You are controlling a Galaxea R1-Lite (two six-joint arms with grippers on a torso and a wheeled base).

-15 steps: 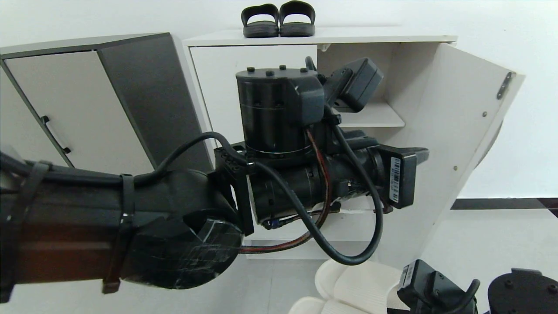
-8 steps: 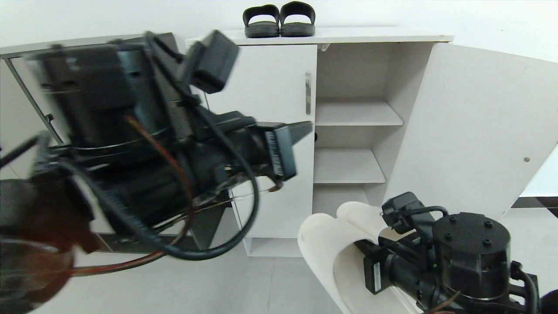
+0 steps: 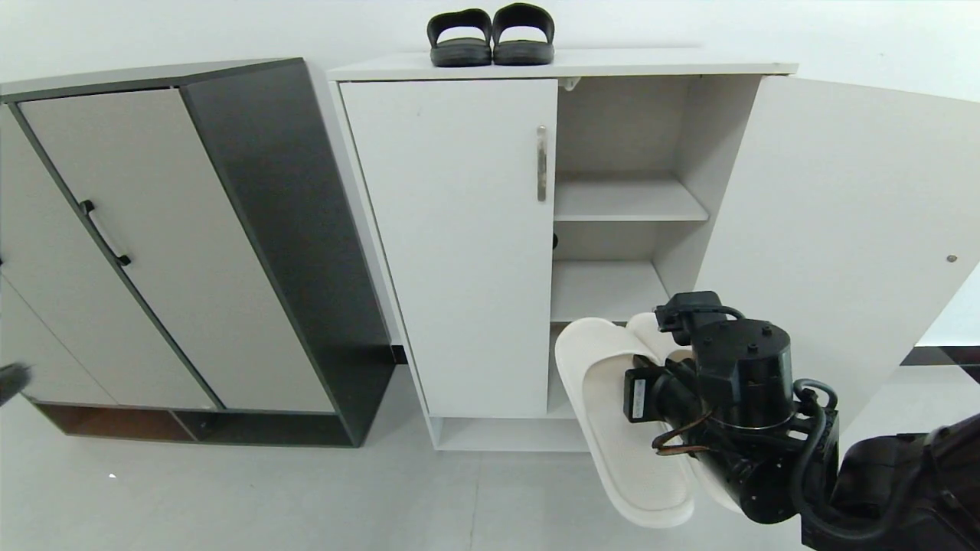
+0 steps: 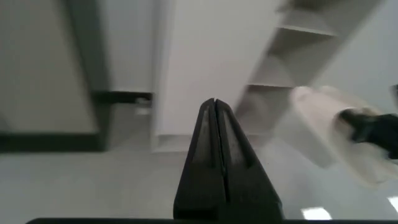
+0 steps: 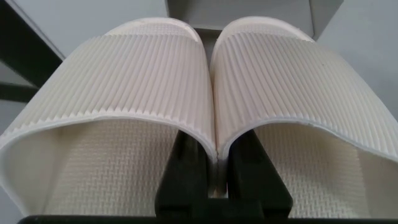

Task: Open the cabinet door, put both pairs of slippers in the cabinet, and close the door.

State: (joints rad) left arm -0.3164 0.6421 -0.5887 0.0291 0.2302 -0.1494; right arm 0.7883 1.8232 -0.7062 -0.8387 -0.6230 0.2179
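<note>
The white cabinet point(image 3: 452, 245) has its left door closed and its right door point(image 3: 827, 229) swung wide, baring two shelves point(image 3: 620, 203). A pair of black slippers point(image 3: 490, 34) sits on the cabinet top. My right gripper point(image 5: 214, 177) is shut on a pair of white slippers point(image 3: 612, 413), pinching their inner sides together. They hang in the air low in front of the open compartment, toes toward it. My left gripper point(image 4: 215, 124) is shut on nothing, low over the floor left of the cabinet, with the white slippers point(image 4: 336, 137) off to its side.
A grey cabinet point(image 3: 153, 245) with a dark side panel and a black handle stands left of the white one. Bare light floor point(image 3: 306, 497) lies in front of both. The open door juts out on the right.
My left arm has swung left and down out of the head view. The right door stands wider. My right arm has lifted the white slippers up toward the open compartment.
</note>
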